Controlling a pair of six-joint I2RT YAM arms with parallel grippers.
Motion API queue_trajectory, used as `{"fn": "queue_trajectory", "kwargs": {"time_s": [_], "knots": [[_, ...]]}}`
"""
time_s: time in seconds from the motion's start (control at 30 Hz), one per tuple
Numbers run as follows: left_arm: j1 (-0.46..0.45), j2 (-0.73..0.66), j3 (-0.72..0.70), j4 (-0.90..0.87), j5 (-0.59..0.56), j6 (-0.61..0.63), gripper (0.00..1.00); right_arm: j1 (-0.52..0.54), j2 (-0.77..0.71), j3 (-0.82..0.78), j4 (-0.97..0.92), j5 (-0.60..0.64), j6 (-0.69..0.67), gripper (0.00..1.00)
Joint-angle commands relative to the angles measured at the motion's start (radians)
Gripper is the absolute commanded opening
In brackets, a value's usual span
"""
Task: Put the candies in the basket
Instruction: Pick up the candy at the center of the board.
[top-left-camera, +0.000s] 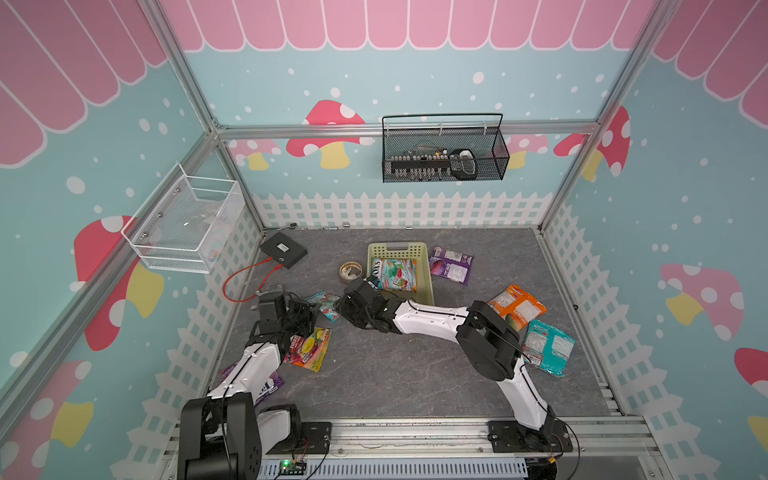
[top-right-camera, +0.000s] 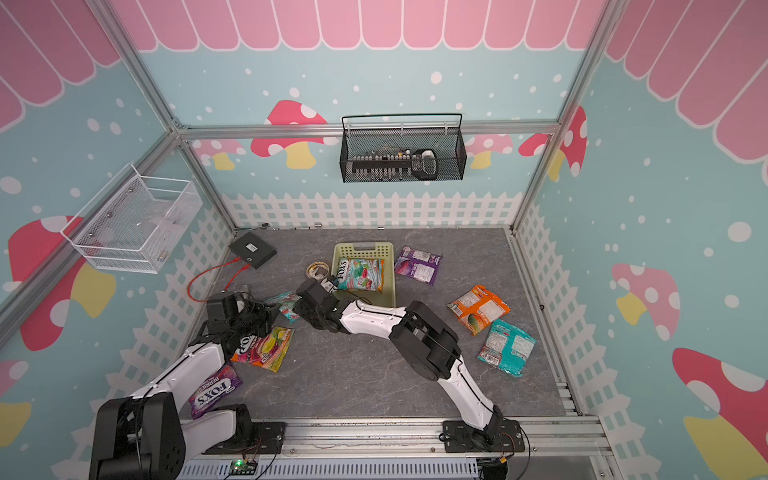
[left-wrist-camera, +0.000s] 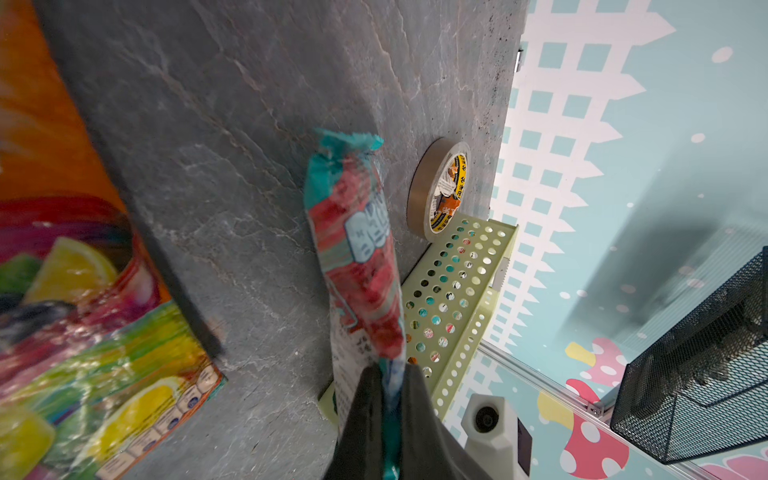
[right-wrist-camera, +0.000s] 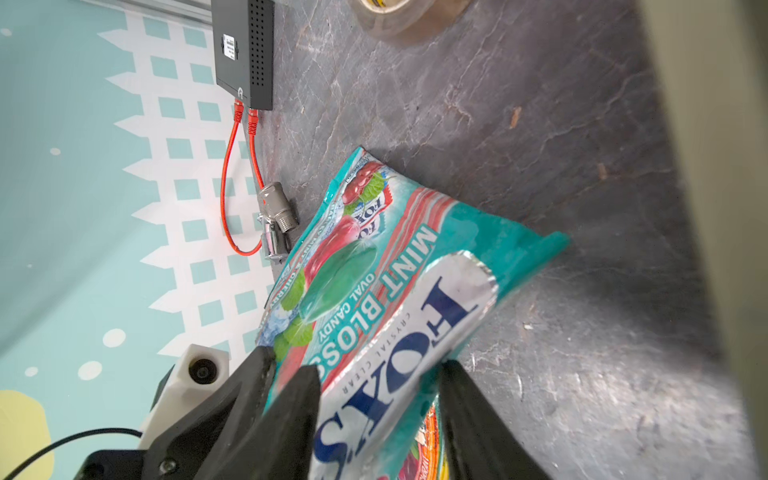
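Right gripper (top-left-camera: 340, 308): the fingertips are hidden under its own wrist in both top views. The right wrist view shows its fingers (right-wrist-camera: 301, 411) spread on either side of the silver FOX'S end of the teal mint bag (right-wrist-camera: 374, 270). I can't tell if they press it or only flank it.

Left gripper (left-wrist-camera: 390, 372): the fingers are pressed together, pinching one edge of that same bag. The bag is outside the basket (top-left-camera: 397, 248), at its 7 o'clock and at 9 o'clock of table centre. It's unclear whether its far end touches the table (top-left-camera: 374, 374).

The basket sits at 12 o'clock on the table with a second mint bag (top-left-camera: 392, 274) lying flat inside. The right arm (top-left-camera: 432, 318) crosses the basket's near wall and hides that edge.

- Tape roll (top-left-camera: 351, 271): just beside the basket at its 9 o'clock.
- Purple bag (top-left-camera: 451, 266): at the basket's 3 o'clock.
- Orange bag (top-left-camera: 519, 303) and teal bag (top-left-camera: 550, 349): at 3 to 4 o'clock of the table, each partly covered by the right arm's elbow.
- Yellow fruit bag (top-left-camera: 309, 349): at 8 o'clock, one corner under the left arm (top-left-camera: 257, 365).
- Purple berries bag (top-right-camera: 214, 388): at 7 o'clock, partly hidden by that arm.
- Black box (top-left-camera: 283, 250) with red cable (top-left-camera: 245, 282): at 10 o'clock.

The contents of the black wire basket (top-left-camera: 444, 153) on the back wall are too small to read.
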Motion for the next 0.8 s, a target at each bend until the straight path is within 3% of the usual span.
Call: {"fn": "queue_trajectory", "kwargs": {"time_s": [0.0, 0.1, 0.17, 0.23, 0.33, 0.4, 0.57, 0.77], "knots": [[-0.012, -0.038, -0.008, 0.024, 0.050, -0.017, 0.00, 0.009, -0.008, -0.015, 0.047, 0.009, -0.004, 0.33], [-0.012, -0.065, -0.021, 0.003, 0.042, -0.008, 0.00, 0.007, -0.054, -0.052, 0.119, 0.062, -0.056, 0.07], [-0.012, -0.094, -0.023, -0.020, 0.021, 0.006, 0.00, 0.007, -0.078, -0.050, 0.169, 0.081, -0.127, 0.00], [-0.012, -0.124, -0.018, -0.042, -0.003, 0.015, 0.05, 0.007, -0.094, -0.023, 0.208, 0.080, -0.230, 0.00], [-0.012, -0.164, 0.023, -0.088, -0.033, 0.053, 0.35, 0.005, -0.107, 0.038, 0.216, 0.060, -0.394, 0.00], [-0.012, -0.173, 0.080, -0.135, -0.047, 0.113, 0.47, 0.004, -0.130, 0.067, 0.209, 0.056, -0.533, 0.00], [-0.013, -0.180, 0.221, -0.225, -0.088, 0.324, 0.64, -0.041, -0.203, 0.106, 0.139, 0.013, -0.763, 0.00], [-0.027, -0.152, 0.312, -0.287, -0.064, 0.510, 0.77, -0.160, -0.256, 0.110, 0.022, -0.179, -0.875, 0.00]]}}
